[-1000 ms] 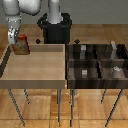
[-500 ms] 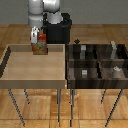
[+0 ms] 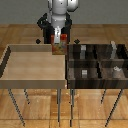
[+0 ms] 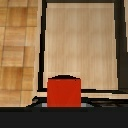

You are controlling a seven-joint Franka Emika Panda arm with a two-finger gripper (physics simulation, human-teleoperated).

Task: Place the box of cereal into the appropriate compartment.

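The box of cereal [image 3: 58, 46], red with an orange-yellow picture, hangs upright in my gripper [image 3: 58, 39], above the far right corner of the light wooden tray [image 3: 30, 67]. My gripper is shut on the box's upper part. In the wrist view the box of cereal [image 4: 64, 92] fills the space between my fingers, with the tray floor [image 4: 82, 45] below it. The dark compartment bin [image 3: 97, 75] stands to the exterior view's right of the box.
The compartment bin is split by dark walls into several cells; small grey-white items [image 3: 116, 71] lie in some. Both containers stand on thin metal legs over a wooden floor [image 3: 30, 107]. The robot base [image 3: 58, 20] stands behind the tray.
My gripper has carried the box of cereal from the tray's far left corner across to its far right corner, toward the compartment bin.
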